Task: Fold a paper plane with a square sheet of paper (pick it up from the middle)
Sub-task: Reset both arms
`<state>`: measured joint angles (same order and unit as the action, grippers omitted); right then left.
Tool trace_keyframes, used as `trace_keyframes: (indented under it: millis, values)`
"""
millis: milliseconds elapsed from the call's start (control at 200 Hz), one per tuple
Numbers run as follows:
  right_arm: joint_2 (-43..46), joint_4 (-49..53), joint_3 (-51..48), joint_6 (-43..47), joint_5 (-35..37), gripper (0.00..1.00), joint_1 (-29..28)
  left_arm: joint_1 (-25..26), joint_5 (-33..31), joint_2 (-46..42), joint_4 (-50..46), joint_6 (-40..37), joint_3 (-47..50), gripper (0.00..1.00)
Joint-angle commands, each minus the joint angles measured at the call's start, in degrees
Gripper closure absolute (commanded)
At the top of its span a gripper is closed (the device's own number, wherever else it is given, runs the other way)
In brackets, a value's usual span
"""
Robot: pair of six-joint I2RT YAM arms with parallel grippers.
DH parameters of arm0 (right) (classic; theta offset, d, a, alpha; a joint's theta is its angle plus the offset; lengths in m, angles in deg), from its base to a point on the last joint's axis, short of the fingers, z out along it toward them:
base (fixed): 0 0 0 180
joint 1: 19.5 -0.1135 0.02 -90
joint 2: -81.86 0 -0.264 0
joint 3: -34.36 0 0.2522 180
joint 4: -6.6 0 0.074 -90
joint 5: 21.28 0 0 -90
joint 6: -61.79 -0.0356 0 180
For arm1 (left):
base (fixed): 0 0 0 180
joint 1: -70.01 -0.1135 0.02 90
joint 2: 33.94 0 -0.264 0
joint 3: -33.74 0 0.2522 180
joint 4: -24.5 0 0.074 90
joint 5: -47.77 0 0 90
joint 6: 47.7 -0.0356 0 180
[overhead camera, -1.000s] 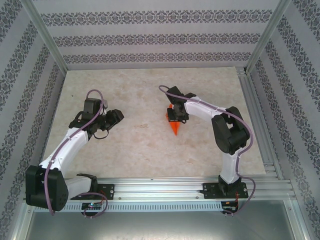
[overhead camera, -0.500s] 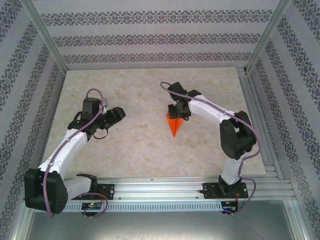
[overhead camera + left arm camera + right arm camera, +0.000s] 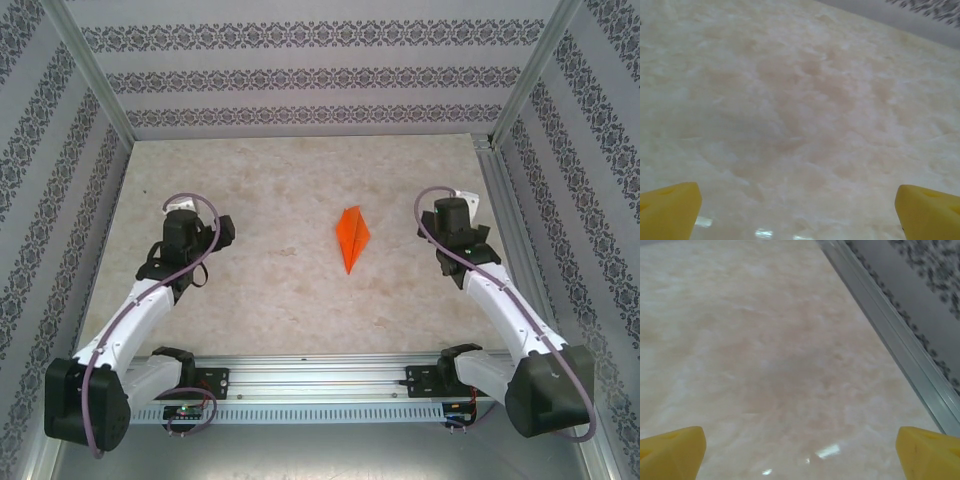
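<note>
The square sheet of paper lies folded as a bright orange paper plane (image 3: 351, 238), a narrow dart with a centre crease, flat on the table's middle with its tip toward the near edge. Nothing touches it. My left gripper (image 3: 221, 232) hovers well to its left. In the left wrist view that gripper (image 3: 800, 215) is open, its yellow fingertips (image 3: 667, 207) wide apart over bare table. My right gripper (image 3: 453, 214) hangs well to the plane's right. The right wrist view shows it (image 3: 800, 452) open too, with yellow pads (image 3: 927, 452) far apart and nothing between them.
The beige marbled table (image 3: 280, 180) is fenced by patterned walls. An aluminium rail (image 3: 900, 345) runs along the table's right edge close to my right gripper. A metal rail (image 3: 320, 375) with the arm bases lines the near edge.
My right gripper let go of the paper plane, opened wide and drew back to the right. The left gripper opened fully and pulled back a little leftward. The plane stays on the table.
</note>
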<state>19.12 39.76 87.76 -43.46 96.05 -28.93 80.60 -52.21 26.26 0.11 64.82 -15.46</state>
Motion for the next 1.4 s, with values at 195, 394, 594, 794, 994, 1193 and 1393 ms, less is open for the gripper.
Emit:
trace_keyframes:
  millis: [195,394,594,794,994,1193,1393]
  values:
    - [-7.6,-43.1,-16.0,14.2,-8.1,0.02,5.7,0.5,-10.9,15.9,28.9,-22.5,5.8,0.00]
    - [-13.3,-62.4,-18.6,16.3,-20.6,0.02,8.4,0.4,-8.9,21.5,48.5,-26.5,9.3,0.00]
    - [-25.5,-81.0,-21.4,16.4,-21.7,0.02,8.5,-3.9,-0.8,26.9,55.9,-24.2,11.4,0.00]
    - [-25.6,-77.4,-20.4,15.1,-18.9,0.02,9.0,-5.6,-1.9,28.7,58.3,-21.8,12.4,0.00]
    - [-25.3,-77.0,-20.4,14.7,-18.1,0.02,9.0,-5.6,1.6,28.9,59.0,-23.6,12.2,0.00]
    - [-25.3,-77.0,-20.4,14.8,-18.1,0.02,9.0,-6.2,5.1,29.2,57.7,-24.0,11.4,0.00]
    - [-25.3,-77.0,-20.4,14.7,-18.1,0.02,9.0,-6.4,5.5,29.2,57.9,-23.9,11.4,0.00]
